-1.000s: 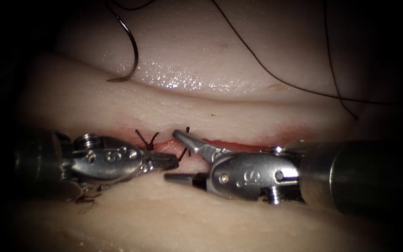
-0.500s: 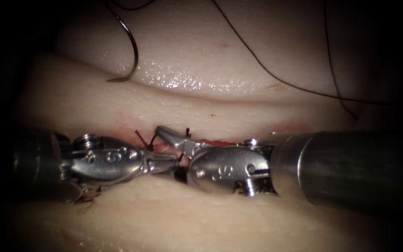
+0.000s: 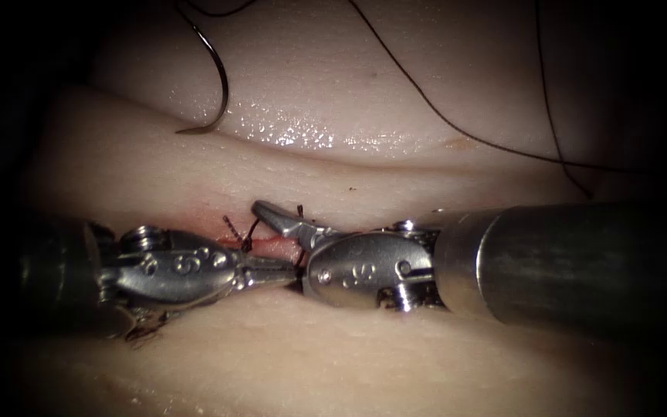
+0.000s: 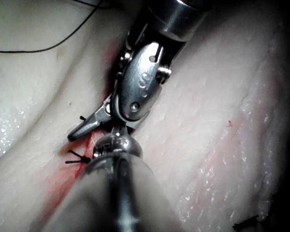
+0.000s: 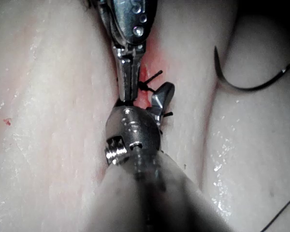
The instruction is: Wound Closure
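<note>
Pale, wet tissue point(image 3: 333, 100) lies under dark surroundings, its folds glistening, with the cut point(image 3: 268, 241) and its red fluid point(image 4: 63, 179) running between the two tools. The curved needle point(image 3: 214, 85) lies free on the tissue, well beyond both pincers and held by neither, its tip resting on the surface rather than buried. It looks stiff, thin, light and slick; a hold on the body of its curve would likely be steadier than one near the point. The thread point(image 3: 441, 116) trailing from it is limp and fine.

The left pincer point(image 3: 283, 272) is closed, tips just beside a short cut end of thread point(image 3: 250, 232); whether it pinches thread I cannot tell. The right pincer point(image 3: 291, 251) is spread wide, one jaw raised over the stitch, holding nothing.
</note>
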`<state>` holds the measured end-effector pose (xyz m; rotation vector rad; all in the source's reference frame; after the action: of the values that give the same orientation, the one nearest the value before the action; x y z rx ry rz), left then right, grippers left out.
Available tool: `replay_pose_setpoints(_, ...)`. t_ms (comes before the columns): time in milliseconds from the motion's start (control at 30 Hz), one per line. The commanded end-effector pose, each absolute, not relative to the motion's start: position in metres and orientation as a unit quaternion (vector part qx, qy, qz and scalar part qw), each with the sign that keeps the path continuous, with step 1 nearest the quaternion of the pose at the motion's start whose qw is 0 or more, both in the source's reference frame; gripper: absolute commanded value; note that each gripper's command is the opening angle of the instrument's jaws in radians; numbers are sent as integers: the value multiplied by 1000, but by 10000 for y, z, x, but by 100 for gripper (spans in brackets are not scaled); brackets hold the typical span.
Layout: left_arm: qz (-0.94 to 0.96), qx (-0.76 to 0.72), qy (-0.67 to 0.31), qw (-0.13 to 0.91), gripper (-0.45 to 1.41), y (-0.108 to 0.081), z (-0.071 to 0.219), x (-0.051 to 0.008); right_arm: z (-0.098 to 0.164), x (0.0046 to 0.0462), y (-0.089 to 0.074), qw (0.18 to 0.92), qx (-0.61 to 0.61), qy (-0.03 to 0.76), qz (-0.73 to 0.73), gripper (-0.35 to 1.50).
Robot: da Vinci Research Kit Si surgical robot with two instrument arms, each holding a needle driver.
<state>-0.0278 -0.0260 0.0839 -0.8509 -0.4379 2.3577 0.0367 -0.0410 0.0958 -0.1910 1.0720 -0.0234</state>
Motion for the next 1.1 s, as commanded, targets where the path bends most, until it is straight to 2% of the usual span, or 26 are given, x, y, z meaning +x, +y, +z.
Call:
replay_pose_setpoints(33, 885, -320, -166, 294, -33, -264, 845, -284, 965, 376, -413, 855, -90, 510, -13, 74)
replay_pose_setpoints(67, 885, -320, -165, 294, -33, -264, 845, -284, 966, 376, -414, 855, -89, 510, -14, 61)
replay_pose_setpoints(100, 885, -321, -166, 293, -33, -264, 845, -285, 967, 376, -414, 855, -88, 511, -16, 38)
replay_pose_setpoints(133, 885, -321, -166, 294, -33, -264, 845, -285, 968, 377, -416, 855, -84, 511, -20, -4)
replay_pose_setpoints(167, 885, -321, -166, 294, -33, -264, 845, -285, 969, 377, -417, 855, -81, 511, -22, -35)
replay_pose_setpoints(567, 885, -322, -167, 291, -33, -267, 845, -282, 965, 372, -428, 846, -93, 522, -50, -35)
replay_pose_setpoints(600, 885, -322, -167, 290, -33, -268, 845, -281, 964, 371, -428, 847, -91, 522, -51, -28)
replay_pose_setpoints(700, 885, -323, -169, 288, -33, -270, 842, -276, 959, 365, -426, 849, -83, 521, -33, 121)
replay_pose_setpoints(733, 885, -325, -169, 288, -33, -271, 841, -274, 957, 364, -424, 850, -83, 519, -28, 133)
replay_pose_setpoints(800, 883, -331, -167, 289, -33, -274, 836, -271, 951, 358, -421, 849, -96, 520, -11, 146)
replay_pose_setpoints(1100, 867, -370, -170, 287, -33, -277, 813, -238, 912, 325, -412, 840, -99, 533, 12, 148)
